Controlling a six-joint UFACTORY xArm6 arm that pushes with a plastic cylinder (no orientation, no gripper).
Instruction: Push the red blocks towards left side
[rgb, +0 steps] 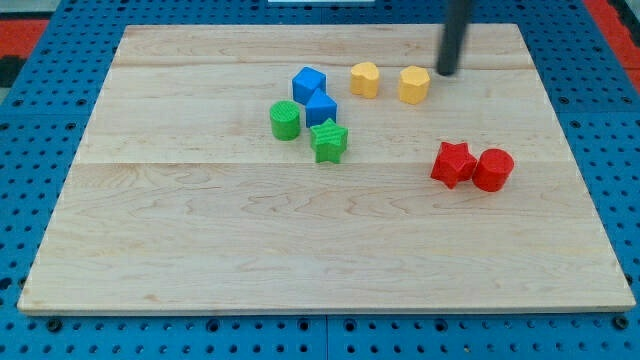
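Red blocks, a star-shaped one (452, 164) and a round cylinder (493, 170), are seen touching side by side on the pale wooden counter (200, 260), towards the view's right and nearest the view's bottom. Farther up, left of centre, a green cylinder (285, 120), a green star (328, 140) and two blue blocks (320, 107) (309, 83) are clustered. Beyond these, two yellow blocks (365, 79) (414, 84) are set. No fingers are fitted; nothing is held. The dark rod's tip (445, 72) is placed just right of the yellow pair, well above the red ones, so a move round to their right side is judged necessary before pushing left.
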